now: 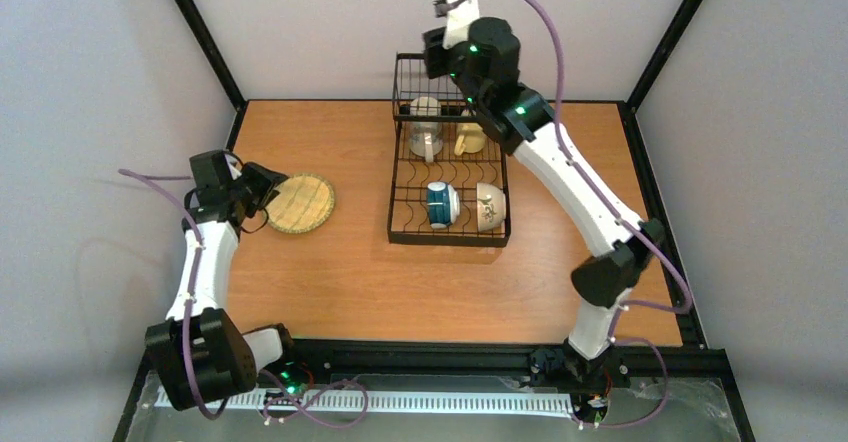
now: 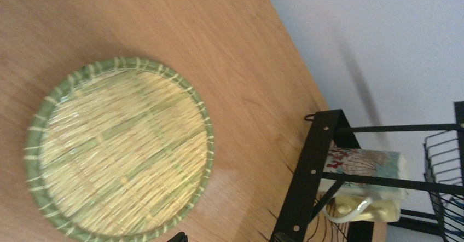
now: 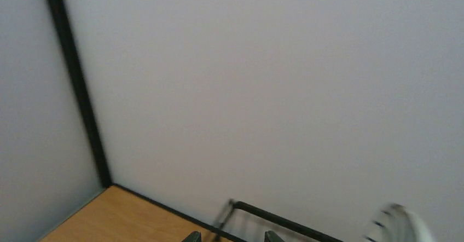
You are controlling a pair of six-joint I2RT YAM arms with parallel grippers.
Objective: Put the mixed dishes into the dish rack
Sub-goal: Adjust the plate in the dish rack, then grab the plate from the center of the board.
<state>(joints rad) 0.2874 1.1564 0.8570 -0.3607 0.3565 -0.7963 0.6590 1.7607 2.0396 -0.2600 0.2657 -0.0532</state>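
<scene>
**Q:** What lies nearest us?

**A:** Left of the dish rack [image 1: 447,238], the left gripper [image 1: 268,200] hovers empty with its fingers spread. It is just beside the rim of the green-rimmed plate [image 1: 301,203]. The plate lies flat on the table [image 1: 340,272], well apart from the rack.

**Q:** And in the rack?

**A:** At its near end we see a teal cup [image 1: 440,205] and a cream bowl [image 1: 490,206]. Further in are a yellow mug [image 1: 470,141] and a pale mug [image 1: 425,138], with the taller basket [image 1: 415,72] beyond. Above the rack's far end, the right gripper [image 3: 231,236] has its fingertips apart and nothing between them.

**Q:** What could go wrong?

**A:** We judge the flat plate to be the hazard. Its low rim gives the fingers little to pinch, so it may slide or slip free. If carried tilted, it could also knock the mugs in the rack.

**Q:** How do the views differ?

**A:** The left wrist view shows the plate's weave and a flower print on what we take to be the pale mug. The right wrist view shows mostly wall and a blurred striped edge [image 3: 402,225] that we cannot identify. Only the overhead view shows the whole layout.
</scene>
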